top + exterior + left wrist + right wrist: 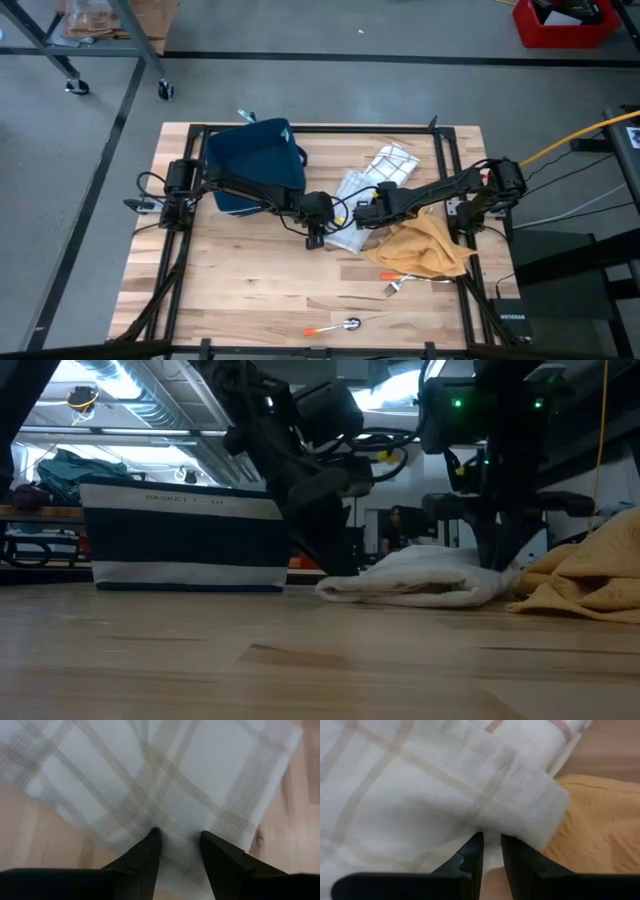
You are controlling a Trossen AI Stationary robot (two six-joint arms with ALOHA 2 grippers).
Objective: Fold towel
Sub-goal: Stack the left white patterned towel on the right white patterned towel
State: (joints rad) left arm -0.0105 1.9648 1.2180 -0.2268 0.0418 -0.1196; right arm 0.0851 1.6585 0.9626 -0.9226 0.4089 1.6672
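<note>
A white towel with beige checks (352, 200) lies bunched in the middle of the table; in the low view it is a low folded heap (420, 582). My left gripper (318, 236) is at its near left edge, part open over the cloth (180, 845). My right gripper (362, 216) is at its near right part, beside a yellow cloth (425, 250), and is shut on a fold of the towel (491, 845). My left gripper holds its two fingers part open over the towel near its edge (181, 832), coming from above and pointing down. The towel lies flat on the table around the fingers. One layer or several, I cannot tell. My right gripper pinches a raised fold of the towel (492, 827) between its two fingers, which stand almost together. The fingers come from above. The fold bulges over the fingertips, and the rest of the towel lies on the table.
A dark blue basket (255, 165) stands at the far left. A second white cloth with reddish stripes (390, 162) lies behind the towel. The yellow cloth (600, 820) touches the towel's right side. A fork (395, 285) and a spoon (340, 325) lie near the front edge.
</note>
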